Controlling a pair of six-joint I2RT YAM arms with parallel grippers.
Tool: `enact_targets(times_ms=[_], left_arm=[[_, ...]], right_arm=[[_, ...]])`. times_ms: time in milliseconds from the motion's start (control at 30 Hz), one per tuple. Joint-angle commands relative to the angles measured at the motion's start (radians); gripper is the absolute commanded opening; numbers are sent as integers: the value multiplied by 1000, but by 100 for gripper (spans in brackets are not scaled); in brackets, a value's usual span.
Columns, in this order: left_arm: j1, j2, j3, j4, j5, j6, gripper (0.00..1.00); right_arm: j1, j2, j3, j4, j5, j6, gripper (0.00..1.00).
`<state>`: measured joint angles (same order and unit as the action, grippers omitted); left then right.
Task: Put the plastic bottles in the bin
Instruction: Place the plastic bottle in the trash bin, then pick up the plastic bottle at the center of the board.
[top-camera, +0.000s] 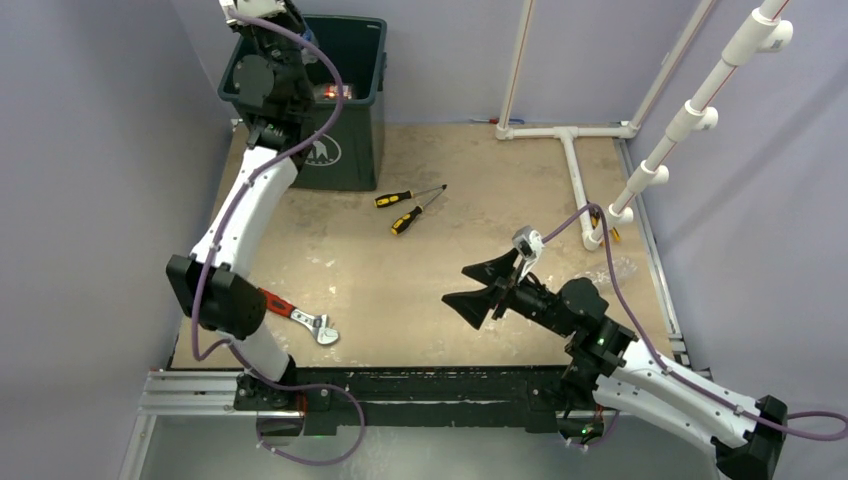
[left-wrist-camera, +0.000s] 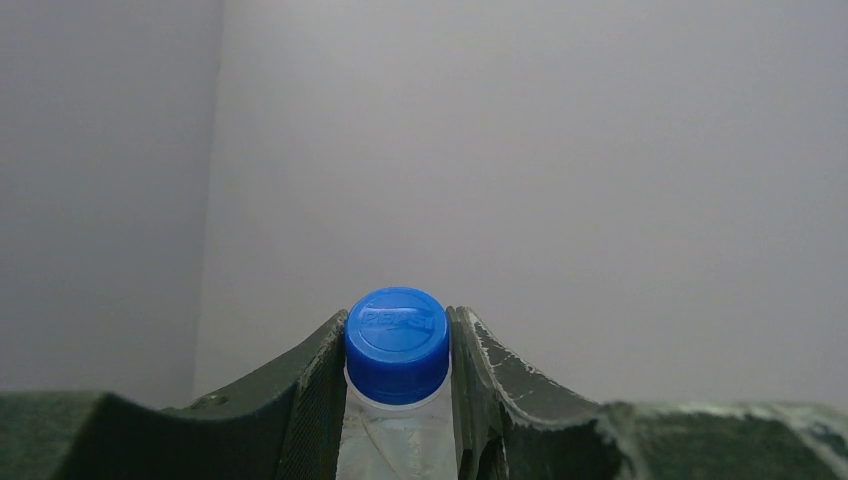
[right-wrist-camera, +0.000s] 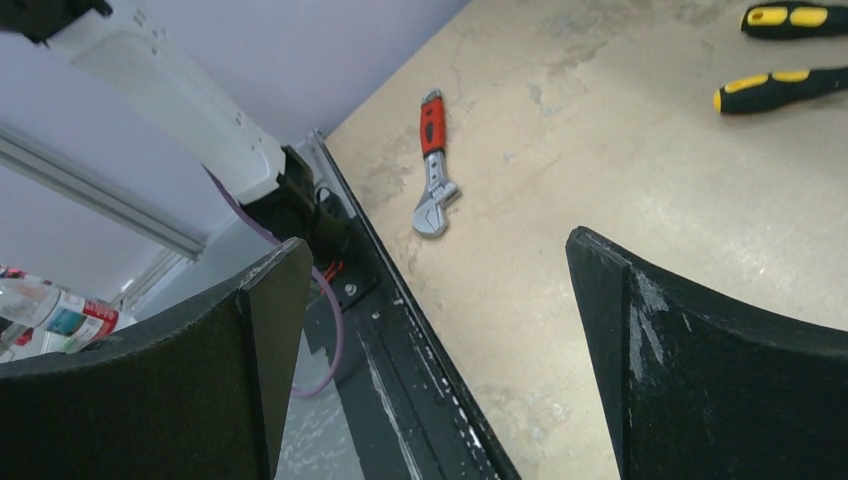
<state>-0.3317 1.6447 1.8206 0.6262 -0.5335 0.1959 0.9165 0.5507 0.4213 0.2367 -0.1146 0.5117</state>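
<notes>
Blue-capped and clear, the Pepsi bottle (left-wrist-camera: 396, 430) was clamped between the jaws of the left pincer (left-wrist-camera: 400, 315), held high with the dark bin (top-camera: 362, 95) apparently just beneath it. The release seemed to be the step in hand, needing only the jaws to part. The right pincer (right-wrist-camera: 440, 262) gaped empty over the scuffed tan table (top-camera: 480, 190), with a red-handled wrench (right-wrist-camera: 432, 165) ahead, screwdrivers (right-wrist-camera: 770, 88) beyond it, and lavender walls (top-camera: 90, 200) around.

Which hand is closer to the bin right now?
Left. The left hand holds a bottle above the bin; the right hand hangs open over the table, well away.
</notes>
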Motion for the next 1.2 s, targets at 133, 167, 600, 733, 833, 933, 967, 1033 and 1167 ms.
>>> enact_targets(times_ms=[133, 167, 600, 733, 833, 933, 967, 1033, 1167], left_arm=[[172, 112, 51, 16, -23, -366, 0], [181, 120, 44, -10, -18, -424, 0], [244, 116, 23, -244, 111, -841, 93], [243, -6, -30, -232, 126, -833, 96], [243, -138, -120, -237, 181, -855, 98], [241, -294, -280, -263, 273, -914, 98], [240, -365, -335, -277, 301, -931, 99], [237, -480, -447, -319, 354, -973, 98], [235, -697, -655, -430, 443, -1030, 99]], right_arm=[[4, -17, -56, 35, 47, 25, 99], [4, -17, -58, 35, 53, 25, 99], [4, -44, 10, -70, 135, -4, 99], [4, -22, 55, -113, 195, 31, 99], [4, 55, 137, -176, 246, 32, 99], [4, 155, 230, -266, 335, 56, 99], [4, 186, 253, -286, 370, 66, 99], [4, 247, 302, -352, 443, 93, 99], [2, 395, 393, -501, 622, 202, 99]])
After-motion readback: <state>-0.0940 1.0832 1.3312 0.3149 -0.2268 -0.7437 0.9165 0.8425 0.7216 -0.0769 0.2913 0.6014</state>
